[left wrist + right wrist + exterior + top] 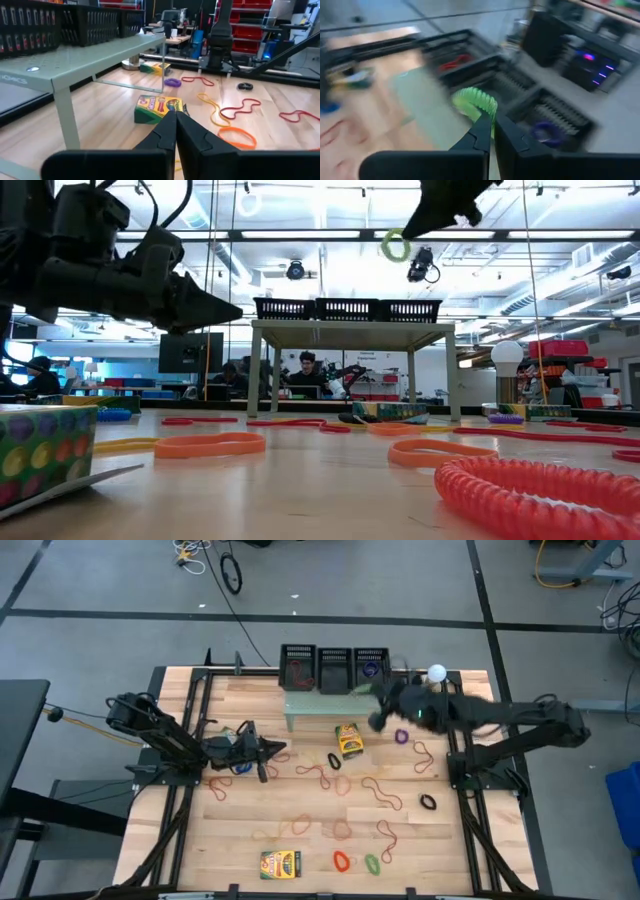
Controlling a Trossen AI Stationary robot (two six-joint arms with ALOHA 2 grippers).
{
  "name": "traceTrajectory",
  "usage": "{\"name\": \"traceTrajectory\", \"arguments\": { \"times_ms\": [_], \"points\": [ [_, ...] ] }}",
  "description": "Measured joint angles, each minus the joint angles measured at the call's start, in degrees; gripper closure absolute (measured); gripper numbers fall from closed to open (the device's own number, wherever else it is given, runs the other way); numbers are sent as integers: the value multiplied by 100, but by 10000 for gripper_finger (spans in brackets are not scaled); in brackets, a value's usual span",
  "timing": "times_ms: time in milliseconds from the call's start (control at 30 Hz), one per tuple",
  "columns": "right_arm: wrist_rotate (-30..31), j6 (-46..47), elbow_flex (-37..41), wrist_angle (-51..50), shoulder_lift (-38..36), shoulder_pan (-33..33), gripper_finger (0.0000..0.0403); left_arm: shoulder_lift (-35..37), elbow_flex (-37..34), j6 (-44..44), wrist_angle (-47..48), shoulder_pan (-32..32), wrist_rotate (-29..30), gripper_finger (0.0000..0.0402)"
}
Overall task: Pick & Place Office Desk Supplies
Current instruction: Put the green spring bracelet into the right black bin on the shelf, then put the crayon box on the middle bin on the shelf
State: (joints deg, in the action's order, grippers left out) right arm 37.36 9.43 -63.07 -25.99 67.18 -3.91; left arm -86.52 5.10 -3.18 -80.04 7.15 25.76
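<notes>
R gripper is up over the green stand, near the three black baskets at the back of the surface. Its jaws are pinched shut on a green coil band, which hangs off the tips, clear of everything in the low view. A red band shows in one basket and a purple one in another, so sorting looks part done.

Step in hand, as I read it: carry phase, R arm bringing the green band to a basket. Next move needs the tips lined up over the chosen basket's opening, a short drop, then jaws apart so the coil falls inside, not on the stand top or a rim. Which basket it's meant for I can't tell.

L gripper sits low over the surface on the left side, jaws closed w/ nothing visible between them. A crayon box lies just ahead of it, an orange band beside that.

Plenty left: more bands scattered across the surface, plus another box near the front edge.
</notes>
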Motion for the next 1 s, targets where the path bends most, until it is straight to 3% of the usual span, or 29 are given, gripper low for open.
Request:
{"name": "traceTrajectory", "arguments": {
  "times_ms": [133,300,500,733,1000],
  "points": [
    [-194,-125,-465,-344,142,-888,389,0,0,-1,21,-12,-18,377],
    [-1534,-129,-540,-393,594,-2038,389,0,0,-2,12,-12,-26,378],
    [-2129,-131,-535,-400,1178,-2691,380,0,0,-16,10,-1,-30,379],
    [-2180,-133,-533,-446,1420,-2817,340,0,2,-74,11,-1,-31,379],
    [-1690,-130,-533,-552,1273,-2742,254,-2,2,-86,12,-1,-32,379]
  ]
}}
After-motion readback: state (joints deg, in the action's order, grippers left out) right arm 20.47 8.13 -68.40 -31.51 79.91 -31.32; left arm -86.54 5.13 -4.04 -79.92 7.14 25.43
